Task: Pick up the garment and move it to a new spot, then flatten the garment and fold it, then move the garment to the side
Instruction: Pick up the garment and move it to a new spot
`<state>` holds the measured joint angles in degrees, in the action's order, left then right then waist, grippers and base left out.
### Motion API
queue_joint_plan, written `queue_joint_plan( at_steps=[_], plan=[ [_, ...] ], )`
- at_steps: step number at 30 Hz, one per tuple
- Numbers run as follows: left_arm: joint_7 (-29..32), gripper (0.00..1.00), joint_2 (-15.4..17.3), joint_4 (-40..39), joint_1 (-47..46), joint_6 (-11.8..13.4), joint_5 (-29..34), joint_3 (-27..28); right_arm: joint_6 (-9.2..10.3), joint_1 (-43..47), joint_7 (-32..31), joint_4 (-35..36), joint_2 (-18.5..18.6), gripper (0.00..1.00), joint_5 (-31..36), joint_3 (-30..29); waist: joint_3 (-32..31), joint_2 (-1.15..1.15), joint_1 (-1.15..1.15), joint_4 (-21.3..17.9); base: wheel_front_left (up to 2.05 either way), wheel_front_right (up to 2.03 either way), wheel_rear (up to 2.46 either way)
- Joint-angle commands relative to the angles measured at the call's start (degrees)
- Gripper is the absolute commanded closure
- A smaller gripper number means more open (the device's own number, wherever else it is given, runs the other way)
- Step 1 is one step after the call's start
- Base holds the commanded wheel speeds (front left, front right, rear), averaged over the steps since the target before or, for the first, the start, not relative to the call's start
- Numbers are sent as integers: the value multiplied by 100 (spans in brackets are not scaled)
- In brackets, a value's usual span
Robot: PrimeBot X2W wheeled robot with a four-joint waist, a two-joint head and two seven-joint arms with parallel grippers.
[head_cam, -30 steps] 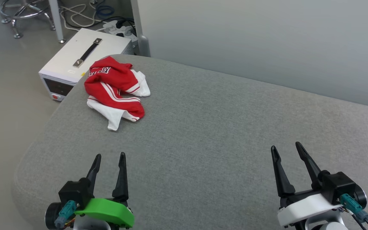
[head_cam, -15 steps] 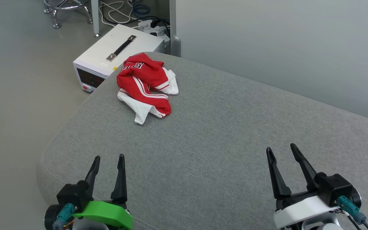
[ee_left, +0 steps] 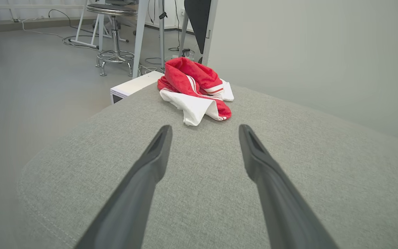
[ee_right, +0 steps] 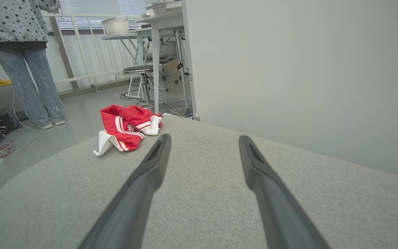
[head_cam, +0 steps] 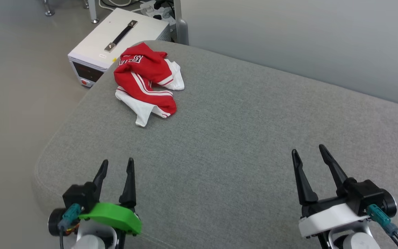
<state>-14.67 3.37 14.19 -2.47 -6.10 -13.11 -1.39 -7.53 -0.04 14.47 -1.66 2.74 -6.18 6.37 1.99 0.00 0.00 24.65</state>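
Moved since earlier: the head view had slid and tipped, so the whole scene sat differently in it. That read as the camera's own move, for the garment (head_cam: 143,77) kept the same crumpled shape at the same corner and both tools stayed spread over the near edge.
Surface: the grey fabric-covered surface (head_cam: 240,138) had rounded corners and a bare middle, leaving plenty of room for a new spot.
White box: the white box (head_cam: 88,46) stood on the floor just beyond the far left corner, a black handle on top. It looked a likely landing place if the cloth were dragged outward.
Garment: it lay heaped near the far left corner, close to the left edge, with red folds and striped trim uppermost and a white sleeve trailing toward the near edge. Neither tool touched it.
Left tool: the left tool (head_cam: 117,160) hovered over the near left corner, fingers wide apart and holding nothing. It was well apart from the garment yet lined up on it in its wrist view.
Right tool: the right tool (head_cam: 308,148) hovered over the near edge toward the right, fingers equally wide and empty, farther from the heap.
Step in hand: judged to be the reach for the first pick-up.
Doing it well: the left tool seemed the better choice, coming down from above onto the thick red bunch rather than the loose sleeve. It should pinch cloth only, not the upholstery, lift clear before travelling, and carry inward toward the middle, away from the left edge.
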Motion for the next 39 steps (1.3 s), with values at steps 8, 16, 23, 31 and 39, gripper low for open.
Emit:
queue_joint_plan(
  at_steps=[8, 16, 23, 31, 39],
  plan=[
    [427, 0, 773, 1087, -1971, -132, -433, -231, 4, -580, 52, 277, 14, 0, 459, 18, 1394, 0, 0, -689, 0, 0, 0],
    [2382, 0, 1990, 1446, -3700, -137, -1917, -1033, 4, -964, 52, 641, 14, 0, 675, -13, 2282, 0, 0, -1184, 0, 0, 0],
    [4006, 0, 2812, 1654, -4415, -138, -2857, -1509, 4, -1215, 52, 708, 14, 0, 676, 79, 2742, 0, 0, -1564, 0, 0, 0],
    [5025, 0, 3137, 2356, -4916, -119, -3386, -1741, 4, -1382, 52, 731, 14, 0, 703, 203, 3137, 0, 0, -1857, 0, 0, 0],
    [5430, 92, 2925, 2884, -4839, -70, -3539, -1883, 4, -1438, 52, 768, 14, 0, 732, 147, 3217, 0, 0, -1895, 0, 0, 0]
  ],
)
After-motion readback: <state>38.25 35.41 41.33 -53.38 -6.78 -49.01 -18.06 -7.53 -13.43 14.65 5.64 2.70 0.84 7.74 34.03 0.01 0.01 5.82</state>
